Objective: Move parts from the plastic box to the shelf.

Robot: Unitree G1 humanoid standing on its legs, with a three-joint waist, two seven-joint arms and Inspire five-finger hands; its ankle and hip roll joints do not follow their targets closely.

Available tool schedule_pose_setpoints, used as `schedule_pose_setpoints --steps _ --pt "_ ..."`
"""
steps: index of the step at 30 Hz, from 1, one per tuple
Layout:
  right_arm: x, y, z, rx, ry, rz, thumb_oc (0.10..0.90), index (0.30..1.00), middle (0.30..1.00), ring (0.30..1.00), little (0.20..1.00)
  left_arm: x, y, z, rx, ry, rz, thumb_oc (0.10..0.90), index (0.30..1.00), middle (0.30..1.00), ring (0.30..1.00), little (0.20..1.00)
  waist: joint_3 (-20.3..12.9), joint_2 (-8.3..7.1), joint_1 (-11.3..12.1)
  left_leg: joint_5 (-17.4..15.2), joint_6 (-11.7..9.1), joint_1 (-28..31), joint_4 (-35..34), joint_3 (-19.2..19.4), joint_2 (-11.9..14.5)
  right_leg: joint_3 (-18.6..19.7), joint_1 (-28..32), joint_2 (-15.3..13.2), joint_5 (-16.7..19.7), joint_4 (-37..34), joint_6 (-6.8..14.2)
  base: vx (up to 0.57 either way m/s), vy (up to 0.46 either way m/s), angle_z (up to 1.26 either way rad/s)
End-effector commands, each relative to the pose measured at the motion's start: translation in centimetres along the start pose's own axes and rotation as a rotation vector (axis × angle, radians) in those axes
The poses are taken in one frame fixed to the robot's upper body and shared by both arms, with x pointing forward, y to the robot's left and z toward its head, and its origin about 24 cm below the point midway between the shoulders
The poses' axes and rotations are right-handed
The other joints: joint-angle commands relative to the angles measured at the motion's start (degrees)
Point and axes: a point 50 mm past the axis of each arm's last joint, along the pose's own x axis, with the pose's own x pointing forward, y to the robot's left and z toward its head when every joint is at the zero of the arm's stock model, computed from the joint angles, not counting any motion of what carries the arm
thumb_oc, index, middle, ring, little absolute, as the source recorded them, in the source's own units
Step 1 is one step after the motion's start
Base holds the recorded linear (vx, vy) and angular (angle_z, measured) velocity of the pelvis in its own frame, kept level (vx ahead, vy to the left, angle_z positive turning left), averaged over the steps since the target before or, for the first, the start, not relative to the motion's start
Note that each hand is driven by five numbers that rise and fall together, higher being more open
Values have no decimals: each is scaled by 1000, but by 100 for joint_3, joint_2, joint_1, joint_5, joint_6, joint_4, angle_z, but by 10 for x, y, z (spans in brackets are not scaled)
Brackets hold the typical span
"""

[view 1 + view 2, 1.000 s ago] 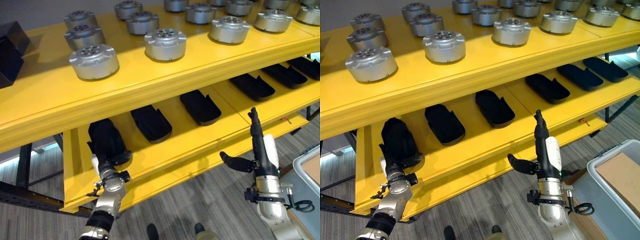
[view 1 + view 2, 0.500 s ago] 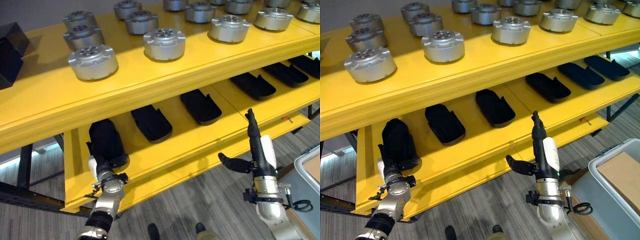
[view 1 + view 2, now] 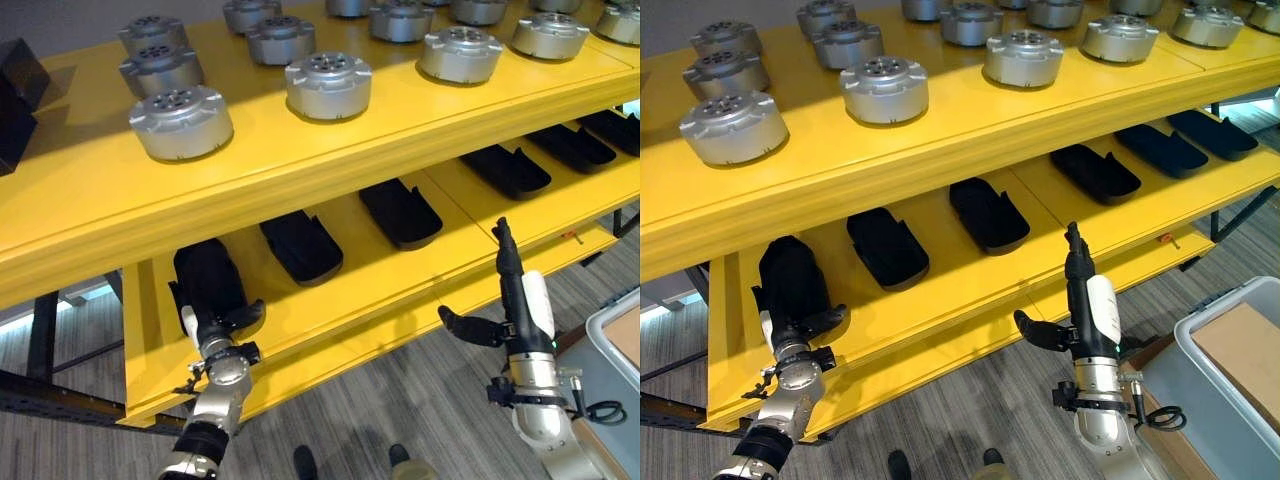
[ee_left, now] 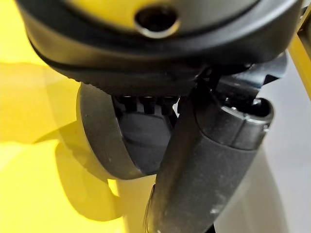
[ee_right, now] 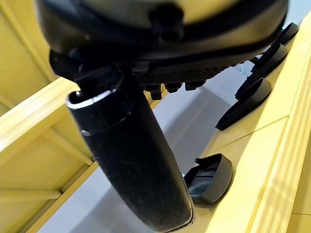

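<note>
Left hand (image 3: 203, 322), lower left of frame: thumb splayed toward right, away from black part (image 3: 208, 283) lying at left end of lower shelf (image 3: 350, 275); fingers extended over part. Part still in place on shelf. Right hand (image 3: 510, 300), lower right of frame, unmoved against shelf front edge. Whole scene shifted slightly: camera movement.

Silver-grey arms ending in dark hands, left hand (image 3: 215, 318) and right hand (image 3: 510, 310), each with white cover on back of hand, ribbed metal wrist collars, small black screws and clamps at wrists.
</note>
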Motion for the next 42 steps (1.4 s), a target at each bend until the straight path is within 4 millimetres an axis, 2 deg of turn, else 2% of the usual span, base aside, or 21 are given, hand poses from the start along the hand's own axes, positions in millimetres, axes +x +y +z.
schedule_pose_setpoints --steps 1,10,15,24,25,32,34,37,42 --pt "32 -22 35 23 -247 -144 900 1000 1000 1000 1000 21 1 66 -132 -246 13 900 1000 1000 1000 1000 -157 -17 168 -764 -110 611 -8 240 381 -34 -606 42 -64 558 -1 0 0 0" --pt "31 -22 36 26 -248 -144 900 1000 1000 1000 1000 19 4 69 -122 -280 61 900 1000 1000 1000 1000 -134 -27 186 -756 -110 612 -8 230 385 -48 -598 43 -74 566 -8 0 0 0" --pt "29 -21 35 11 -249 -149 900 1000 1000 1000 1000 19 18 91 -44 -483 197 900 1000 1000 1000 1000 -142 -45 196 -761 -115 613 -8 229 383 -45 -588 35 -81 566 -10 0 0 0" --pt "27 -23 33 11 -245 -171 900 1000 1000 1000 1000 8 18 123 -92 -669 138 900 1000 1000 1000 1000 -178 -71 237 -783 -131 605 -8 191 377 -75 -566 19 -72 532 -6 0 0 0" --pt "27 -23 34 13 -246 -175 900 1000 1000 1000 1000 5 17 130 -146 -682 105 900 1000 1000 1000 1000 -190 -71 248 -788 -134 607 -8 182 375 -82 -555 15 -69 518 -6 0 0 0" --pt "25 -25 37 23 -244 -189 900 1000 1000 1000 1000 -19 9 153 -208 -792 -98 900 1000 1000 1000 1000 -210 -65 313 -811 -134 594 -8 145 365 -97 -533 8 -49 454 -2 0 0 0" --pt "24 -25 37 22 -244 -190 900 1000 1000 1000 1000 -24 8 156 -215 -798 -148 900 1000 1000 1000 1000 -211 -60 336 -816 -135 590 -8 134 364 -108 -527 3 -50 444 -1 0 0 0" --pt "24 -29 39 27 -240 -197 900 1000 1000 1000 1000 -38 4 160 -222 -812 -333 900 1000 1000 1000 1000 -217 -48 418 -824 -135 568 -8 77 352 -149 -504 3 -42 404 -4 -26 -36 0" --pt "24 -32 41 57 -231 -203 900 1000 1000 1000 1000 -56 -1 152 -221 -759 -597 900 1000 1000 1000 1000 -217 -29 550 -810 -146 526 -8 -10 357 -249 -470 4 -22 347 -21 -36 -46 4"
